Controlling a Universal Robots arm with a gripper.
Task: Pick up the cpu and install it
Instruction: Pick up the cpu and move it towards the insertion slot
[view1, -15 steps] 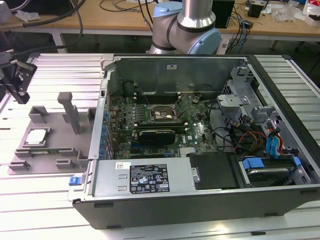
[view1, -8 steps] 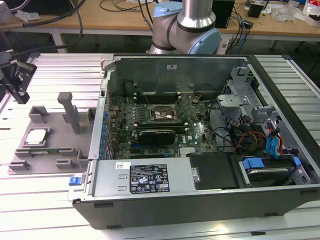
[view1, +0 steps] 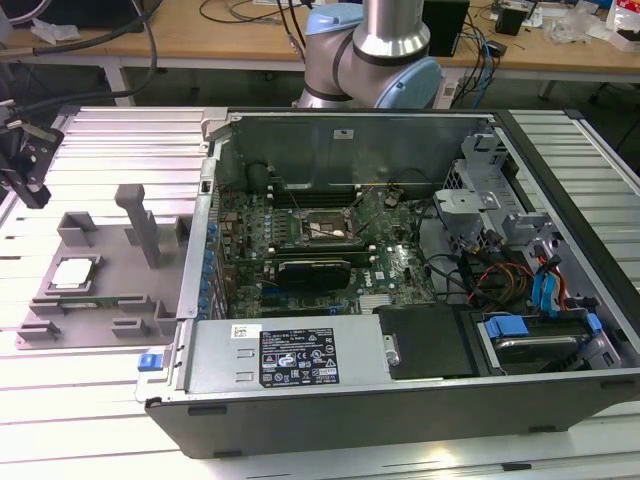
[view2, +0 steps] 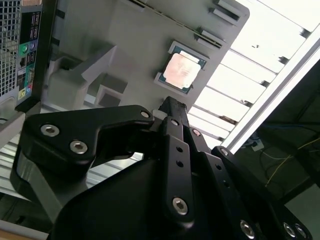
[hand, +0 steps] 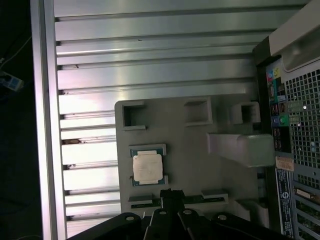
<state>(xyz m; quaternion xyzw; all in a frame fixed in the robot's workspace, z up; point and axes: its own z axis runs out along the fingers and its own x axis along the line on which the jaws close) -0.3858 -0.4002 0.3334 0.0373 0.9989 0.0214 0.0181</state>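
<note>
This is a robotics lab or electronics workshop — the worktop (view1: 110, 140) is a bed of ribbed aluminium profiles, and in the exterior view a robot arm (view1: 385, 50) rises just behind it. On it lies an opened computer case (view1: 400, 420) with its motherboard (view1: 390, 265), drives and wiring laid bare, and beside that a grey moulded fixture (view1: 110, 290) with the cpu (view1: 73, 273) seated in one pocket. Further back stands a wooden worktop (view1: 230, 35) strewn with loose cables (view1: 250, 12) and small gear — plain bench clutter.
</note>
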